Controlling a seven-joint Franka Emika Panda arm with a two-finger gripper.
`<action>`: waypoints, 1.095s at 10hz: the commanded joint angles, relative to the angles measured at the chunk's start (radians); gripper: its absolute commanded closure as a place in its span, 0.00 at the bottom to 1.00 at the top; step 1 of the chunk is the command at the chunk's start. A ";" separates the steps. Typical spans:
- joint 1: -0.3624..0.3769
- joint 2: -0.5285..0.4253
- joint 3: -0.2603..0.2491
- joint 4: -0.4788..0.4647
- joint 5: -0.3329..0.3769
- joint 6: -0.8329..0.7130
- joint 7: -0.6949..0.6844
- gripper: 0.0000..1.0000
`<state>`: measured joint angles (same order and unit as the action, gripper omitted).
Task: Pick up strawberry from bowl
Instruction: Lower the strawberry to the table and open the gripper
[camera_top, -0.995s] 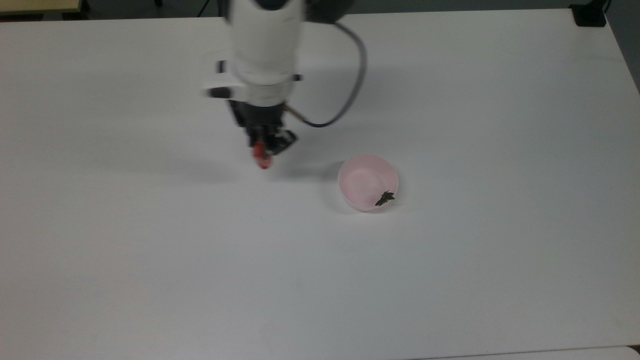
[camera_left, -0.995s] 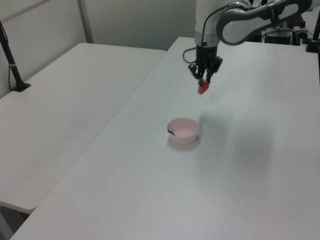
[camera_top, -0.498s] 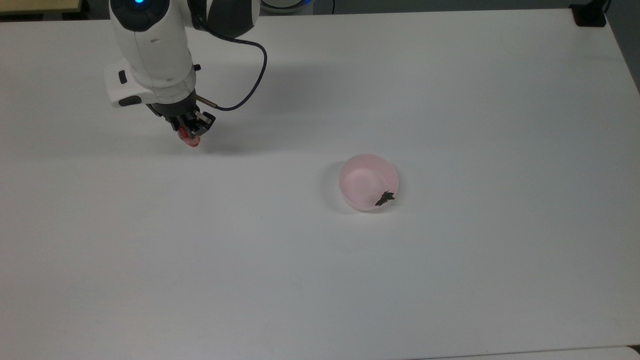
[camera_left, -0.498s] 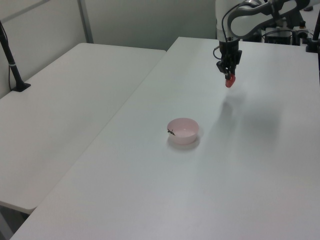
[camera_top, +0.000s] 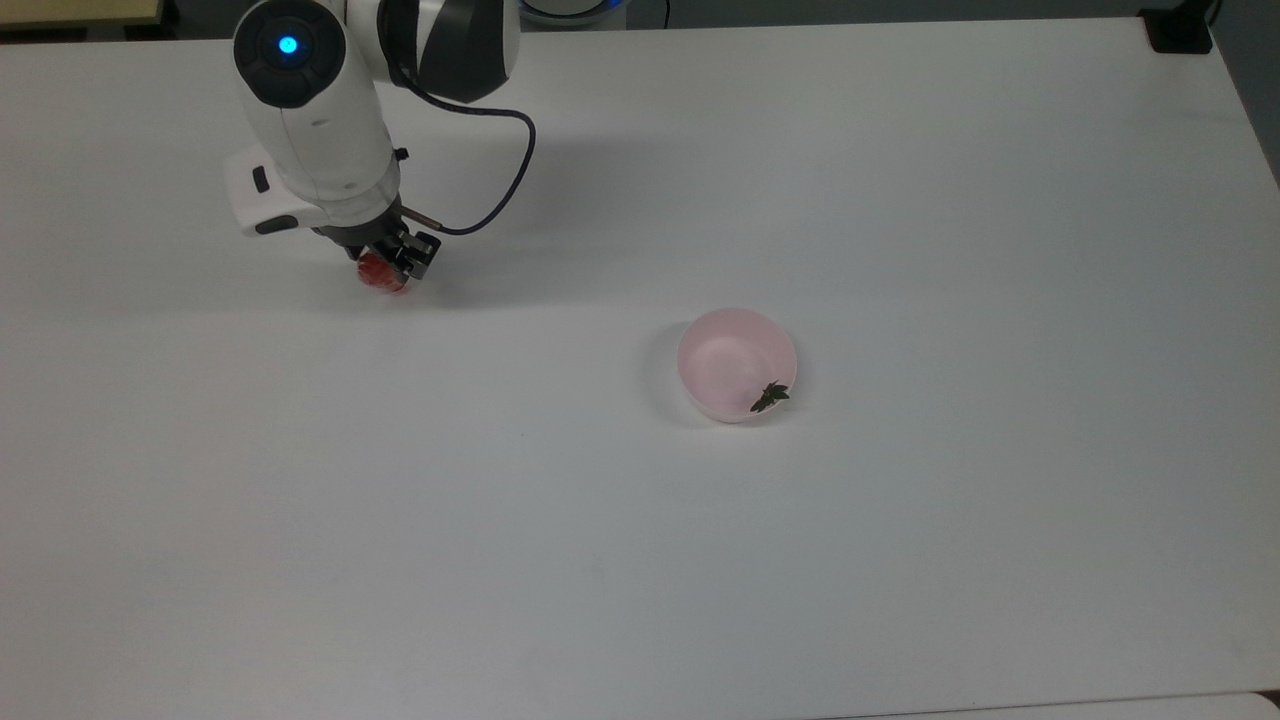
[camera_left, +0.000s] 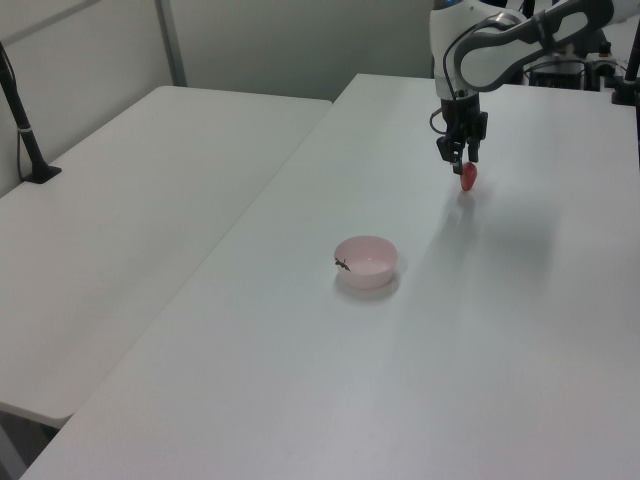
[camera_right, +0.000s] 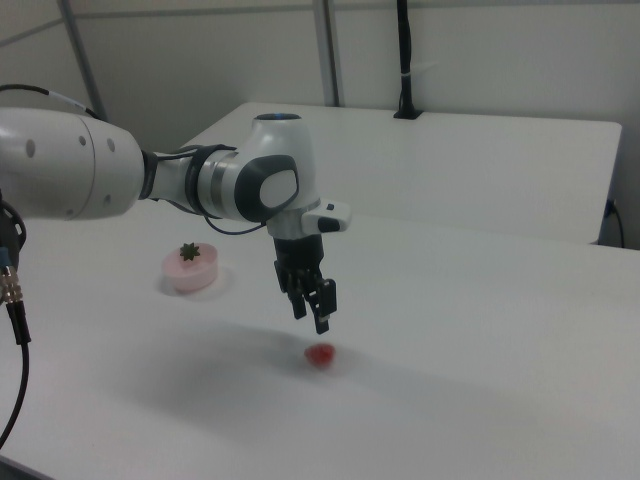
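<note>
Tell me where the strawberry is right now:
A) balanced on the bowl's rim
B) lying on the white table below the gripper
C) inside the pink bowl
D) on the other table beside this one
B: in the right view the strawberry lies on the table below the open gripper, far from the bowl.

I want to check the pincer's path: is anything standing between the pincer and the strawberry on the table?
Nothing visible stands between them. The strawberry lies on the table just under the open pincer, with only air in the gap. The bowl stands well aside.
</note>
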<state>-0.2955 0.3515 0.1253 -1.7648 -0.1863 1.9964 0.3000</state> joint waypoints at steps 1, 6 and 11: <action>-0.008 -0.063 0.000 0.033 -0.010 -0.045 -0.007 0.00; 0.009 -0.249 0.005 0.143 0.103 -0.263 0.002 0.00; 0.093 -0.276 -0.018 0.189 0.176 -0.301 0.004 0.00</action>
<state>-0.2427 0.0914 0.1349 -1.5799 -0.0211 1.7192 0.3039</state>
